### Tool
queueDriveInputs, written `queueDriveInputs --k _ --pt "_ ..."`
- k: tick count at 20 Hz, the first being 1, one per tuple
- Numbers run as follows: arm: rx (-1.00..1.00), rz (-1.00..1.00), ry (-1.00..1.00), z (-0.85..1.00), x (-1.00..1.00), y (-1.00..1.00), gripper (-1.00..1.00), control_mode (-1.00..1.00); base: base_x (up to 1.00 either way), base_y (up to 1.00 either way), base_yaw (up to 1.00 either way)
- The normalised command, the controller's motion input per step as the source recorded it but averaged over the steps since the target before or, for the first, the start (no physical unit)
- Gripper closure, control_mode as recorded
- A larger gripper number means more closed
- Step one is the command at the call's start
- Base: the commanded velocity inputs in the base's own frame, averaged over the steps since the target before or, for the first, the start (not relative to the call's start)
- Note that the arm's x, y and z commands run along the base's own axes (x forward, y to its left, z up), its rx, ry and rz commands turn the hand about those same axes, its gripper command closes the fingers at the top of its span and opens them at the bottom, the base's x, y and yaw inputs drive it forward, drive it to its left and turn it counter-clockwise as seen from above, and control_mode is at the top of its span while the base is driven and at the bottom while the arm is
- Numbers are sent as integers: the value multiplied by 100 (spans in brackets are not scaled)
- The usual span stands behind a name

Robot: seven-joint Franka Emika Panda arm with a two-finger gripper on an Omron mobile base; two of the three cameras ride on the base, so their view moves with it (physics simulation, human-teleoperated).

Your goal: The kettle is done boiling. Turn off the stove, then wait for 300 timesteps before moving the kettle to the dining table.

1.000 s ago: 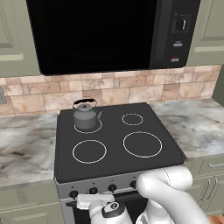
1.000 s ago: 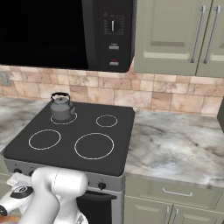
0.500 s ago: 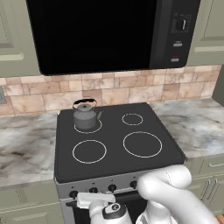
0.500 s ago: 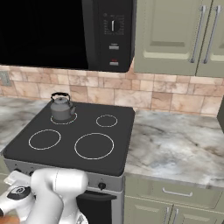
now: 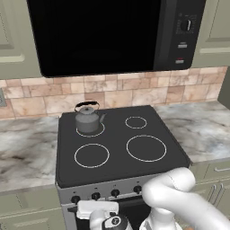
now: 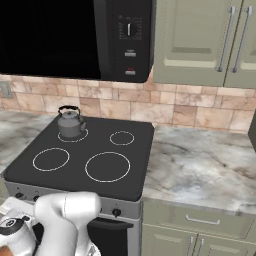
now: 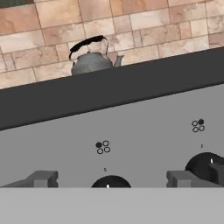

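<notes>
Your claw (image 7: pixel 109 178) is standing wide open now, having let go at the stove (image 5: pixel 121 148) knob (image 7: pixel 110 182), so the burner looks switched off. The kettle (image 5: pixel 88 118) is sitting on the rear-left burner, awaiting the pause.

Microwave (image 5: pixel 103 33) low over kettle (image 5: pixel 88 118)

Glossy white rounded arm (image 5: pixel 179 197), dark joints, grey tool fingertips (image 7: pixel 42 178)
</notes>
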Motion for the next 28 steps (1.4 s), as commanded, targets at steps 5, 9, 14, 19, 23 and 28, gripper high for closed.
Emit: queueDriveInputs --k 5,9,14,19,23,28 --pt "5 -7 -7 23 -20 0 -100 -100 0 0 0" --pt "5 -5 -4 37 -8 0 -100 -100 0 0 0" --pt "7 -4 -2 38 -2 0 -100 -100 0 0 0" --pt "7 -5 -4 36 -3 0 -100 -100 0 0 0" --pt "6 -7 -7 44 -7 0 -100 -100 0 0 0" --pt "7 -8 -9 52 -8 0 -100 -100 0 0 0"
